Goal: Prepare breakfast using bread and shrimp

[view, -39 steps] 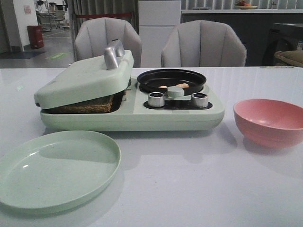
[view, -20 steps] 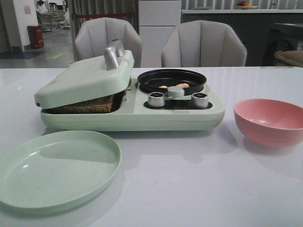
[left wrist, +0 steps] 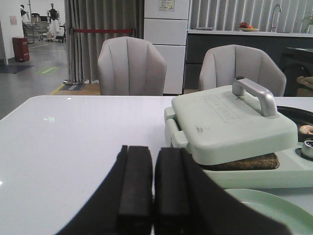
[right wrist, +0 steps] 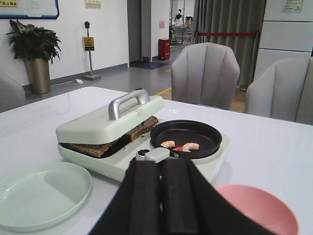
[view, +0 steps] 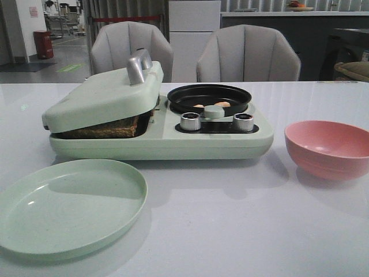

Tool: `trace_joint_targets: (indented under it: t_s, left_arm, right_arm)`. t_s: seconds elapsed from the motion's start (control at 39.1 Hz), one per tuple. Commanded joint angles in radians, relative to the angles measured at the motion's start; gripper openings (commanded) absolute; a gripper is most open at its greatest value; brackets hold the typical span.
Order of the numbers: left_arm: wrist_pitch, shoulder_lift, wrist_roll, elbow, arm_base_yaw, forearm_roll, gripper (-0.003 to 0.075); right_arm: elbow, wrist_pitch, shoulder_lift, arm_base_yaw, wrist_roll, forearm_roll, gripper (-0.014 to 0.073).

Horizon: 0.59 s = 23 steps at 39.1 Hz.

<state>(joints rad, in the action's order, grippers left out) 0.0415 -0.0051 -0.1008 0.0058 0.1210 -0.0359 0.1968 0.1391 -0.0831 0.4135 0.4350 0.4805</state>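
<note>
The bread is a dark-crusted stack pressed under the tilted pale green lid of the breakfast maker, with only its edge showing. Two small orange-pink shrimp lie in the black round pan on the machine's right half, also seen as shrimp from the right wrist. Neither gripper shows in the front view. My left gripper is shut and empty, hovering near the table to the left of the machine. My right gripper is shut and empty, in front of the machine's knobs.
An empty pale green plate lies at the front left. A pink bowl stands empty to the right of the machine. Two silver knobs sit on the machine's front. Two grey chairs stand behind the table.
</note>
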Motion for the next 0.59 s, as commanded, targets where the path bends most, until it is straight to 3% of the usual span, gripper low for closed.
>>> trace_joint_targets:
  t_s: [0.0,0.18,0.33,0.56]
  left_arm:
    - [-0.077,-0.017,-0.010,0.021,0.001,-0.001,0.0113]
    - [-0.077,-0.017,-0.010,0.021,0.001,-0.001,0.0113]
    - [-0.077,-0.017,-0.010,0.021,0.001,-0.001,0.0113]
    - [-0.077,-0.017,-0.010,0.021,0.001,-0.001,0.0113]
  right_arm:
    - [0.027,-0.078,-0.010,0.000,0.007,0.012,0.0153]
    - [0.026,-0.087,-0.010,-0.019,0.006,-0.045,0.0153]
    - [0.017,-0.085,-0.006,-0.139,-0.047,-0.140,0.0153]
    - [-0.048,-0.082,0.074,-0.302,-0.339,-0.403,0.0153]
